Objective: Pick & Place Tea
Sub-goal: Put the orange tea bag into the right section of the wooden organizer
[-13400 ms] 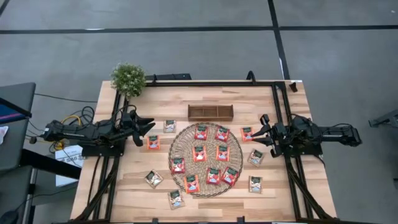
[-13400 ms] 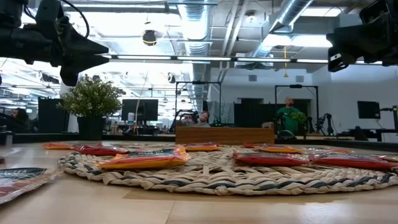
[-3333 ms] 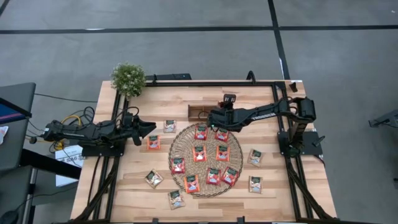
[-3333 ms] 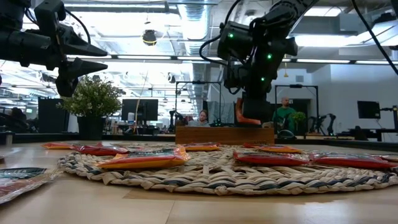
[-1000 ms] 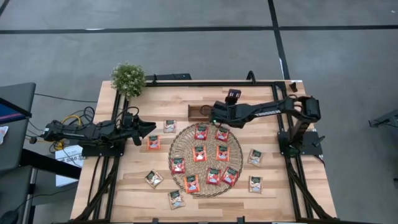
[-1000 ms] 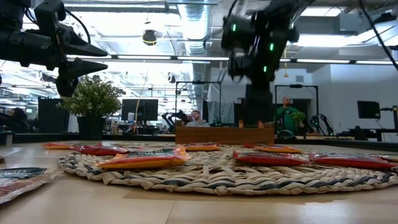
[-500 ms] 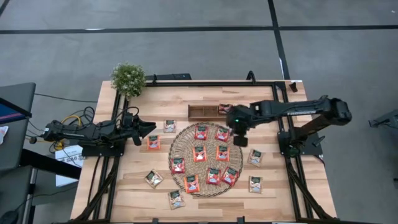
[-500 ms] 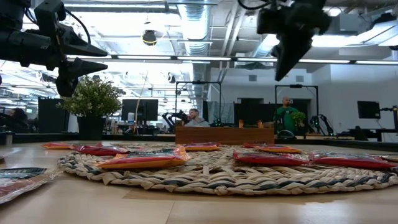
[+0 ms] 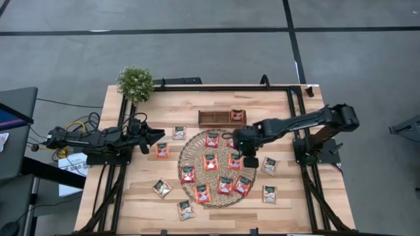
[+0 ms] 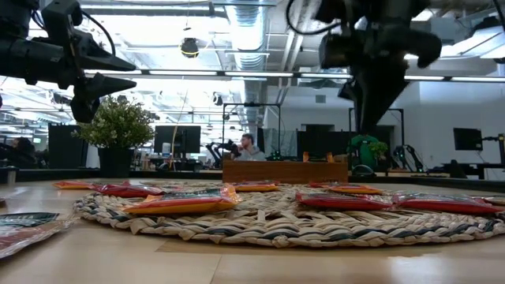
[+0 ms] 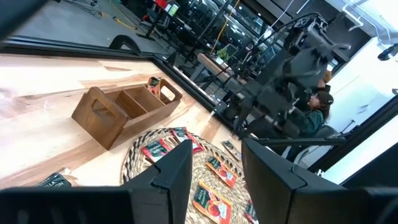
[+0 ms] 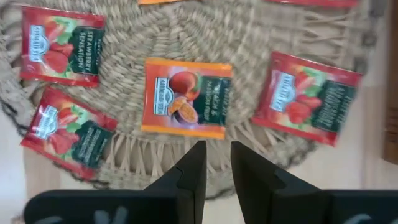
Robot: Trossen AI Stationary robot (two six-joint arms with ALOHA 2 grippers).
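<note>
High view: right end effector (image 9: 250, 161), empty, fingers slightly parted, above the mat's (image 9: 195, 145) right edge among tea sachets (image 9: 210, 161); best centred over one sachet before descending; left end effector (image 9: 159, 135) idle, parted.

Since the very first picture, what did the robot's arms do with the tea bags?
The right claw took the red sachet that lay right of the mat, dropped it in the wooden tray, where a sachet now stands, then swung back over the mat with nothing held. The left claw and the other sachets stayed put.
</note>
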